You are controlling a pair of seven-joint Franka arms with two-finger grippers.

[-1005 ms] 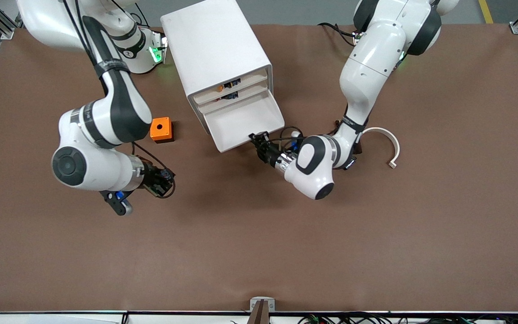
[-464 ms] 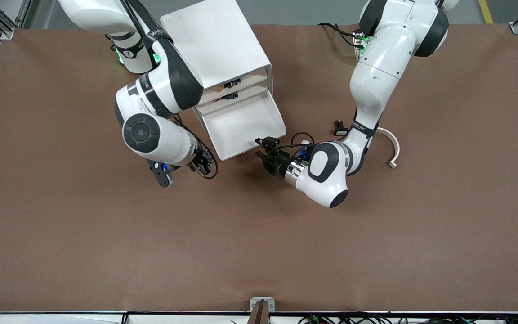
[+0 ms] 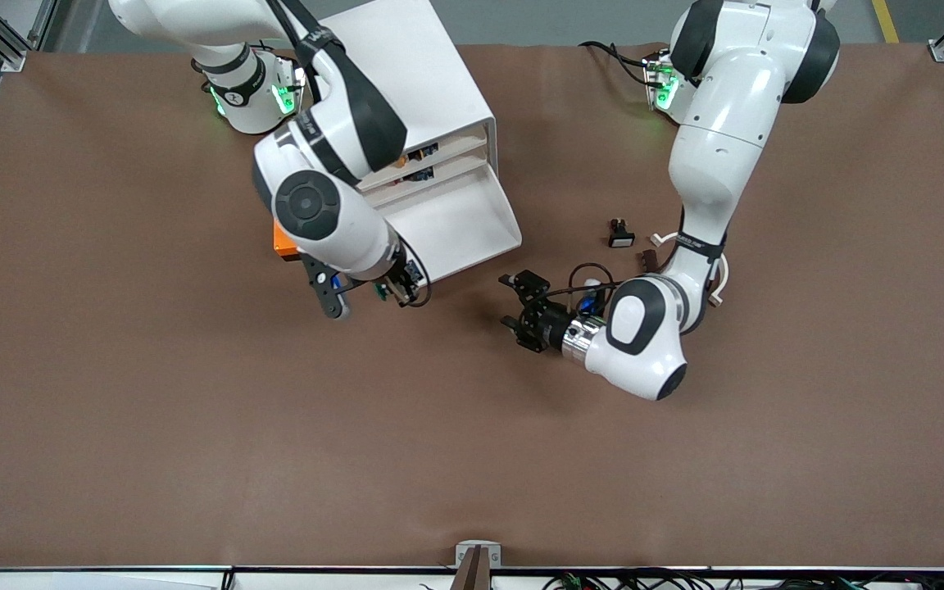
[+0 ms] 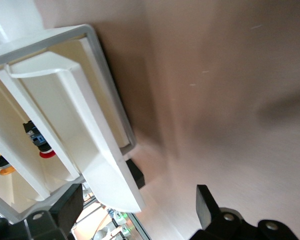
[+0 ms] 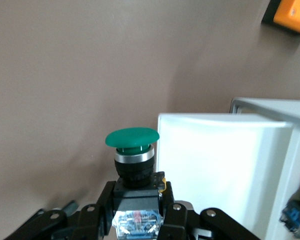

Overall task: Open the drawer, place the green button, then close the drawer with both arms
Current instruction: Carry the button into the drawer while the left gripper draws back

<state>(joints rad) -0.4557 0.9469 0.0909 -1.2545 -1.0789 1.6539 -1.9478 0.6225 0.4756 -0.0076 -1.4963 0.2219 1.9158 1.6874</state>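
The big brown bench holds a white cabinet that stands between the two arm bases. The right arm reaches over the cabinet's corner, and the left arm bends down toward the bare bench near the cabinet's front. The drawer is pulled out, and its tray looks white and bare inside; the left wrist view shows it from the side, with small parts sitting in the drawers above it. The left gripper hangs low over the bench just beside the drawer's front corner, with its fingers spread apart and nothing between them. The right gripper is over the bench right at the drawer's front edge and is clamped on the button, whose green cap points up beside the drawer's white front wall. An orange cube peeks out from under the right arm. A small black button with a white cap lies on the bench near the left arm.
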